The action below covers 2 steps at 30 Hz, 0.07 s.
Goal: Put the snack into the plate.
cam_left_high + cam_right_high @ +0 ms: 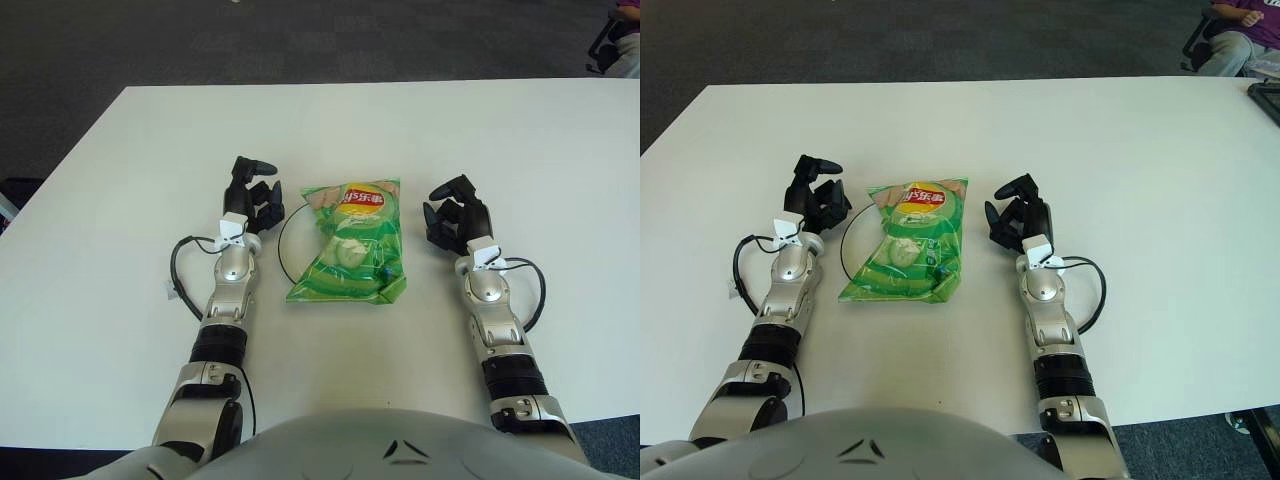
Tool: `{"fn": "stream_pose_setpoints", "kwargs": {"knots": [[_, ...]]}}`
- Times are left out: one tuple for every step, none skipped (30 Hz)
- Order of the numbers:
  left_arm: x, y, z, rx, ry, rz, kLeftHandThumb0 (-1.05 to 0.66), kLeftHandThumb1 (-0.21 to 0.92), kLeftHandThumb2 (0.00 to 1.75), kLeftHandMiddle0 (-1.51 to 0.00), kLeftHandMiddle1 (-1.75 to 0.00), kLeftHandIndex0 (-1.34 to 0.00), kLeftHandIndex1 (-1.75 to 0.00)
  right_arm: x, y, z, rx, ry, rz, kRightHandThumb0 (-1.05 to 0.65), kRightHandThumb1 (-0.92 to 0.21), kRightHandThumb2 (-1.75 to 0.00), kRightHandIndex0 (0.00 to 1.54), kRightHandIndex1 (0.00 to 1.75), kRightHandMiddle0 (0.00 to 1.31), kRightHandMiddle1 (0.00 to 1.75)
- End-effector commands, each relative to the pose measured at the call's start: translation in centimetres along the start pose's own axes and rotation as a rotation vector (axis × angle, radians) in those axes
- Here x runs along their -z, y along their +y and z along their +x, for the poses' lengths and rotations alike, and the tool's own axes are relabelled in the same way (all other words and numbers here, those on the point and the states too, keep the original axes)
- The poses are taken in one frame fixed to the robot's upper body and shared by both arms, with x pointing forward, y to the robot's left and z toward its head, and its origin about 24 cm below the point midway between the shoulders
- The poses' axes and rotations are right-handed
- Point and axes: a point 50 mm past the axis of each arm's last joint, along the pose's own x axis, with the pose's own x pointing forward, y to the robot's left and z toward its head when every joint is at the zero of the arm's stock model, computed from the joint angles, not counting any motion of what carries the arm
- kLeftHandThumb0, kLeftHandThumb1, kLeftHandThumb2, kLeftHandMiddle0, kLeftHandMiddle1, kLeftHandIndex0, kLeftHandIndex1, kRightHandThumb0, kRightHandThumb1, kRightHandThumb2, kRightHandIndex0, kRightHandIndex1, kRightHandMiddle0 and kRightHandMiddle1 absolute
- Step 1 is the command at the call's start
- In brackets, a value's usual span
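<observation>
A green chip bag (350,245) with a red and yellow logo lies flat on a white plate; only the plate's thin dark rim (280,243) shows, at the bag's left side. My left hand (252,195) stands just left of the bag and rim, its fingers loosely curled and holding nothing. To the right of the bag, a small gap away, my right hand (455,212) is also empty, with relaxed fingers. Both forearms reach across the white table (130,200).
Black cables (535,295) loop beside the left wrist (178,270) and the right wrist. Dark carpet lies beyond the table's far edge. A seated person (1238,35) shows at the far right corner.
</observation>
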Motion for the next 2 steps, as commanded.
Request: {"fn": "stream_pose_setpoints", "kwargs": {"knots": [[0.15,0.21,-0.17,0.01,0.007,0.016,-0.38,0.68,0.84,-0.95,-1.75,-0.35,-1.75,2.27,-0.56,-1.4,-0.002,0.113,-0.018,-0.38,-0.7,-0.81,0.82,1.75,0.35,1.74],[0.15,0.2,-0.18,0.011,0.007,0.016,-0.38,0.68,0.84,-0.95,-1.75,-0.35,-1.75,2.28,-0.58,-1.39,-0.002,0.113,-0.018,-0.38,-0.7,-0.81,0.82,1.75,0.35,1.74]]}}
